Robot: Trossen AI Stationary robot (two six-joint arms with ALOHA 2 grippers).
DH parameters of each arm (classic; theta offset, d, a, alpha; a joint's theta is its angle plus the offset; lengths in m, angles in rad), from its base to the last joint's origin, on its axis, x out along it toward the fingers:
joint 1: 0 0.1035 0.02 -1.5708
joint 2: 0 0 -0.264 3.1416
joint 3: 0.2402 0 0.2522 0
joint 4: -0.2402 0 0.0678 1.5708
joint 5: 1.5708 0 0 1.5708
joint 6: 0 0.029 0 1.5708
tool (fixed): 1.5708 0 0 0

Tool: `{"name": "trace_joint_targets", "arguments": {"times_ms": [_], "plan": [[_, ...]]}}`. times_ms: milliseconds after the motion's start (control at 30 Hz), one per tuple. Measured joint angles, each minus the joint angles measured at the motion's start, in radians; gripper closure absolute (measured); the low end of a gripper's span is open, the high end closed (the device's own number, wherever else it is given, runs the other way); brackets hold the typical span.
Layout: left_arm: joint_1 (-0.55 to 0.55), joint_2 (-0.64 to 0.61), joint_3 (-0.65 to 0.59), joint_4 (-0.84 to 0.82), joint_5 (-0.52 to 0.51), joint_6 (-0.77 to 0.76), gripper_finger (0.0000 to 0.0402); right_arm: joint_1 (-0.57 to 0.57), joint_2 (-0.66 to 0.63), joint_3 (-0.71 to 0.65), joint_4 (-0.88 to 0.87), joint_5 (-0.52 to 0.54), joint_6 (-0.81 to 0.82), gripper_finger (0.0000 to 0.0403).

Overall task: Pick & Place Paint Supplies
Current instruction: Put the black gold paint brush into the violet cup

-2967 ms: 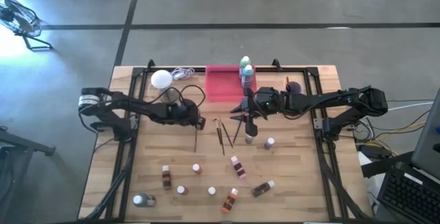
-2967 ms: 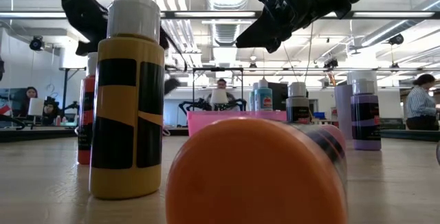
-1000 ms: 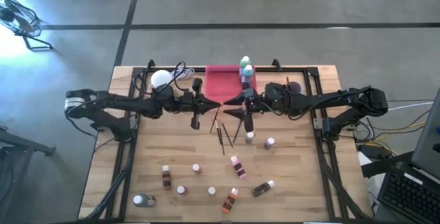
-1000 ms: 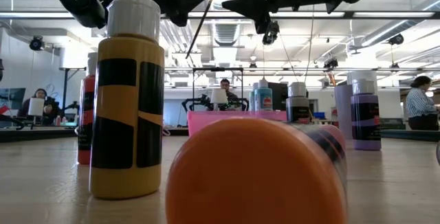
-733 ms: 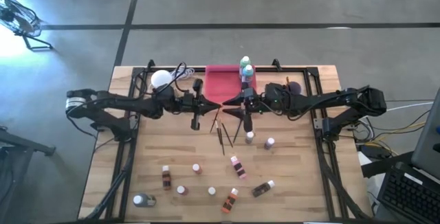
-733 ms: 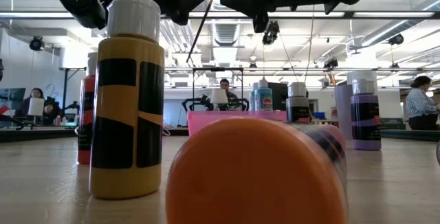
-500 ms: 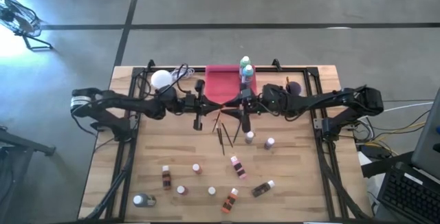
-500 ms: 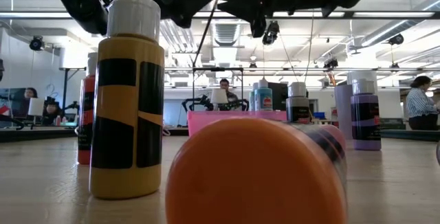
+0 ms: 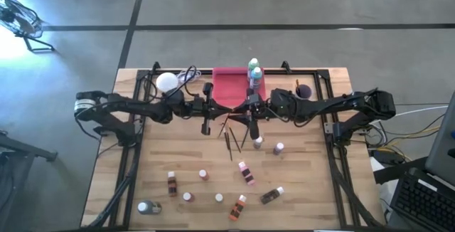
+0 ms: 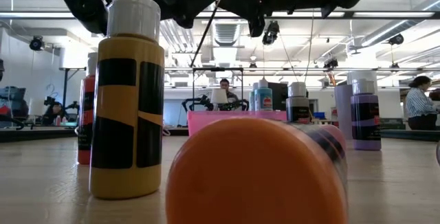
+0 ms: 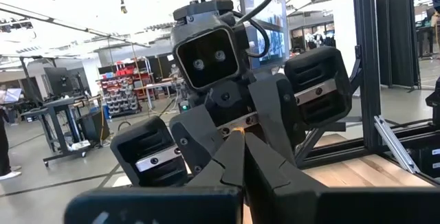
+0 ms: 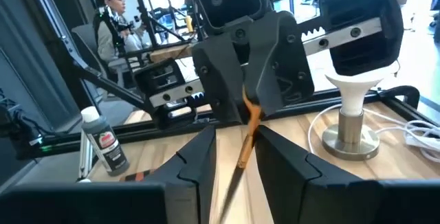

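A thin paintbrush (image 12: 245, 136) hangs slanted in mid-air over the table's middle, seen as a dark line in the low view (image 10: 206, 30). My left gripper (image 9: 226, 109) is shut on it. My right gripper (image 9: 237, 111) faces the left one, open, one finger (image 12: 199, 157) on each side of the brush shaft without touching it. Three more brushes (image 9: 230, 141) lie on the wood below. Small white-capped bottles (image 9: 245, 173) stand or lie toward the near edge. Green and blue bottles (image 9: 253, 72) stand at the pink tray (image 9: 229, 88). My left gripper pinches the paintbrush near its upper end (image 12: 245, 107) between its two fingertips, coming level from the table's left with the fingers across the shaft. The brush is lifted clear and hangs slanted below the fingers, its lower end (image 10: 198, 51) free.
A white globe lamp (image 9: 166, 81) with its cord stands at the far left. A purple bottle (image 9: 304, 90) is at the far right. More bottles (image 9: 278, 148) stand right of the loose brushes. A yellow-and-black bottle (image 10: 127, 100) and the bottom of a lying orange bottle (image 10: 254, 176) fill the low view.
The two grippers have come together over the table's middle: the left one has moved toward the table's right until the right one's open fingers straddle the brush that the left one holds. The brush stays lifted and slanted.
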Motion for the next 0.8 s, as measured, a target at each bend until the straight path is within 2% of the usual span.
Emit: {"name": "trace_joint_targets", "arguments": {"times_ms": [233,467,600,800], "plan": [[0.000,0.000,0.002,-0.010,0.000,0.002,0.0401,0.000,0.000,0.000,0.003,0.014,-0.002,0.0305],[0.000,0.000,0.002,-0.011,0.001,0.001,0.0401,0.000,0.000,0.001,-0.004,0.035,-0.003,0.0382],[0.000,0.000,0.002,-0.013,0.001,-0.008,0.0400,0.000,0.000,0.001,-0.011,0.035,-0.005,0.0388],[0.000,-0.004,0.005,-0.009,-0.015,-0.062,0.0358,0.000,0.001,0.002,-0.037,0.037,-0.005,0.0390]]}}
